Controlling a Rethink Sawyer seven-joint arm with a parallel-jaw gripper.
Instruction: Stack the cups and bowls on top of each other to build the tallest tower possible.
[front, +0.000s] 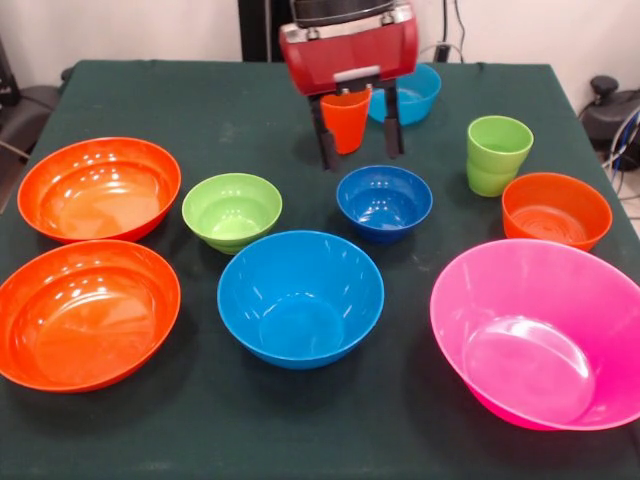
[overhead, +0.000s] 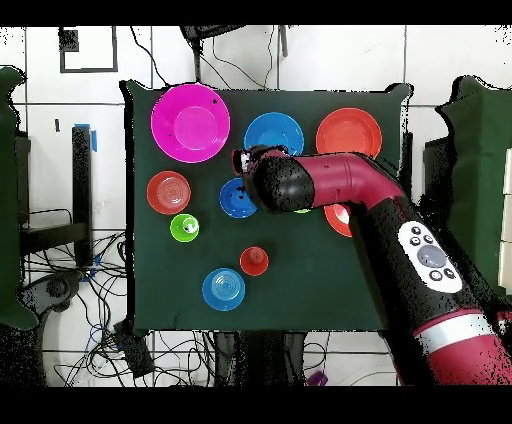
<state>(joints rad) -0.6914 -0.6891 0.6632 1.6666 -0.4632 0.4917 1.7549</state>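
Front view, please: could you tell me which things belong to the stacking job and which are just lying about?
Job: orange cup, green cups, two large orange bowls, large blue bowl, pink bowl, lime green bowl, dark blue bowl, small orange bowl, light blue bowl.
Lying about: cables.

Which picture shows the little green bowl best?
The front view: the green bowl sits in plain sight between an orange bowl and the dark blue bowl. In the overhead view the arm covers nearly all of it, leaving at most a sliver.
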